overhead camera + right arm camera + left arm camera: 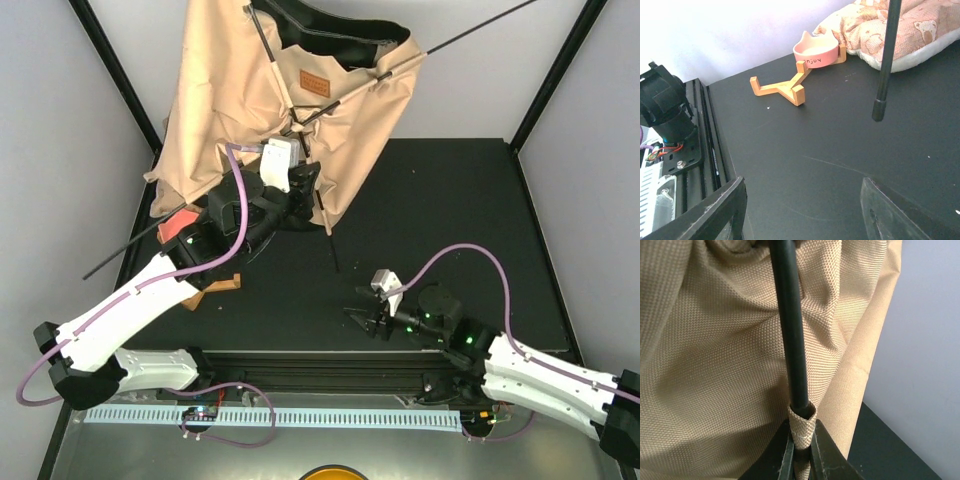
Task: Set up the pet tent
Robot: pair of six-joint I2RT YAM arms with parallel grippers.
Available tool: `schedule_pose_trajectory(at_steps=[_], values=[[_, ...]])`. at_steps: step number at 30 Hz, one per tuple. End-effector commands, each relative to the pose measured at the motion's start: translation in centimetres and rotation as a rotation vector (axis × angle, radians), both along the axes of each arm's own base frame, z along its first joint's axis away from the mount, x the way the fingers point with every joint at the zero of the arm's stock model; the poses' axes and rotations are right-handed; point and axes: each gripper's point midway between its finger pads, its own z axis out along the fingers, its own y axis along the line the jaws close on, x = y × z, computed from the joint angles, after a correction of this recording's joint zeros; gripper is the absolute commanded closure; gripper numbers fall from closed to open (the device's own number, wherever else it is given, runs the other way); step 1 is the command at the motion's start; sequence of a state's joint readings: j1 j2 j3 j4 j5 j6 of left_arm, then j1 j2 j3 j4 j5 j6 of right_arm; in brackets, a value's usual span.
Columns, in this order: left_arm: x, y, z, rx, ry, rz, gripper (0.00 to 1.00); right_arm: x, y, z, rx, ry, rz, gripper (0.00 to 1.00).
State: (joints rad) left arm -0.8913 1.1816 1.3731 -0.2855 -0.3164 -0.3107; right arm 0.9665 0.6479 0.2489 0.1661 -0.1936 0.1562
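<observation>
Two white-shelled arms, black at joints and wrists.
Left arm [120, 310] and right arm [545, 372]: white link covers, black joint housings with green indicator lights. One lilac cable [470, 250] looped along each. White camera block [278, 160] at each wrist. Matte dark fingers [890, 215]. Red wiring and screw heads on black base bracket [677, 155].

Left pincer [800, 446] raised, clamped; right pincer [362, 320] low, spread.

The pink bowl [816, 51] on its wooden stand [785, 86] carries dark handwritten lettering, seemingly "enjoy". The brown label patch [315, 84] on the pet tent [225, 95] bears print too small to read.
</observation>
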Motion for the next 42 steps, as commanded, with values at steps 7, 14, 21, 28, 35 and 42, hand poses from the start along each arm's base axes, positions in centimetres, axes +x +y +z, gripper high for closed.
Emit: schedule_pose_trajectory(at_steps=[7, 14, 21, 28, 35, 42], values=[[-1.0, 0.1, 3.8, -0.060, -0.102, -0.054, 0.98, 3.4, 2.5, 3.7, 0.006, -0.026, -0.081, 0.42], [-1.3, 0.6, 4.2, -0.047, -0.087, -0.045, 0.98, 3.6, 1.8, 3.6, 0.010, -0.087, -0.101, 0.39], [-1.6, 2.2, 4.9, -0.046, -0.061, -0.014, 0.98, 3.6, -0.5, 5.6, 0.131, -0.167, -0.151, 0.39], [-3.2, 1.8, 5.9, -0.080, -0.036, -0.123, 0.98, 3.5, 0.2, 6.1, 0.079, -0.286, -0.100, 0.41], [-3.5, 1.8, 5.8, -0.098, -0.053, -0.141, 0.98, 1.0, 3.3, 7.4, 0.070, -0.265, 0.133, 0.41], [-4.2, 1.5, 5.8, -0.138, -0.083, -0.181, 0.98, 2.6, 4.6, 6.4, 0.024, -0.197, 0.106, 0.49]])
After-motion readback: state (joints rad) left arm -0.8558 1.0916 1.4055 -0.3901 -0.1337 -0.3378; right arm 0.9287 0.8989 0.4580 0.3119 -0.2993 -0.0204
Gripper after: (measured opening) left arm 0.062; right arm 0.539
